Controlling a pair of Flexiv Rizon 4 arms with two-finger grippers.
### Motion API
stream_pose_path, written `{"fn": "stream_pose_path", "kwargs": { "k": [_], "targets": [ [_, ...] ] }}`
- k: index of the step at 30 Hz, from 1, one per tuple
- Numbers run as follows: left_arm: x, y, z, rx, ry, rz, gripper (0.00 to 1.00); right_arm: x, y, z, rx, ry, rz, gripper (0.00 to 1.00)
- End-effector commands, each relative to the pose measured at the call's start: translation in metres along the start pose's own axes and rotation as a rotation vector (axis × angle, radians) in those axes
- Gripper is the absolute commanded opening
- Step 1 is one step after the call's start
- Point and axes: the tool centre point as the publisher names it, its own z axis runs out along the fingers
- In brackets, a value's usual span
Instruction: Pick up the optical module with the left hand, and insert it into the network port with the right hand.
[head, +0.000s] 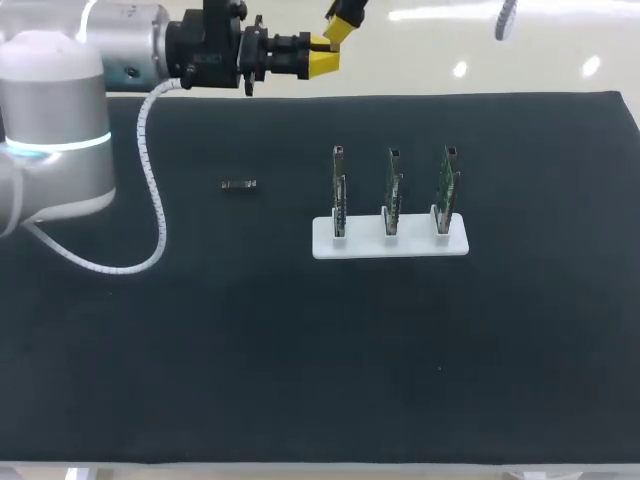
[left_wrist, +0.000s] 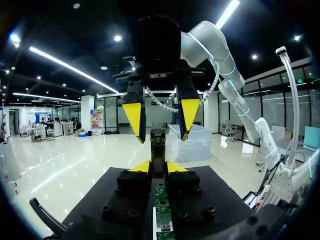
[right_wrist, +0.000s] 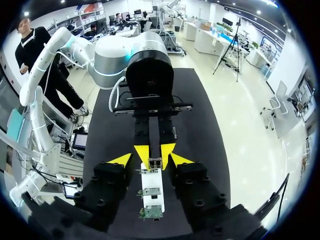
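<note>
The optical module (left_wrist: 158, 142), a slim dark metal bar, sticks out from between the yellow tips of my left gripper (left_wrist: 158, 166), which is shut on it. This left gripper (head: 322, 58) is held high over the table's far edge. My right gripper (left_wrist: 162, 135) faces it from the other side, its yellow fingers (left_wrist: 189, 115) standing on either side of the module's free end with a gap left on each side. In the right wrist view the module (right_wrist: 154, 161) lies between my right gripper's (right_wrist: 152, 161) open tips. The network boards stand upright in a white rack (head: 390, 240).
The rack carries three green boards side by side, right of the black mat's (head: 300, 350) middle. A small dark metal piece (head: 238, 185) lies on the mat left of the rack. Part of my right gripper (head: 340, 28) shows at the far edge.
</note>
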Motion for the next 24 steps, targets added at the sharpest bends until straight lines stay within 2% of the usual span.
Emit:
{"fn": "stream_pose_path", "kwargs": {
  "k": [1, 6, 9, 11, 12, 24],
  "targets": [
    [0.0005, -0.0016, -0.0001, -0.005, -0.002, 0.002, 0.0, -0.0028, -0.0056, 0.0004, -0.011, 0.004, -0.004, 0.42],
    [0.0005, -0.0016, -0.0001, -0.005, -0.002, 0.002, 0.0, -0.0029, -0.0065, 0.0001, -0.012, 0.007, -0.007, 0.38],
    [0.0005, -0.0016, -0.0001, -0.005, -0.002, 0.002, 0.0, -0.0026, -0.0066, 0.0001, -0.013, 0.007, -0.007, 0.19],
    [0.0005, -0.0016, -0.0001, -0.005, -0.002, 0.002, 0.0, -0.0023, -0.0065, 0.0004, -0.014, 0.007, -0.005, 0.11],
    [0.0005, -0.0016, -0.0001, -0.005, -0.002, 0.002, 0.0, -0.0022, -0.0065, 0.0005, -0.014, 0.007, -0.004, 0.0],
    [0.0005, -0.0016, -0.0001, -0.005, -0.002, 0.002, 0.0, -0.0009, -0.007, 0.0012, -0.002, -0.002, -0.033, 0.0]
  ]
}}
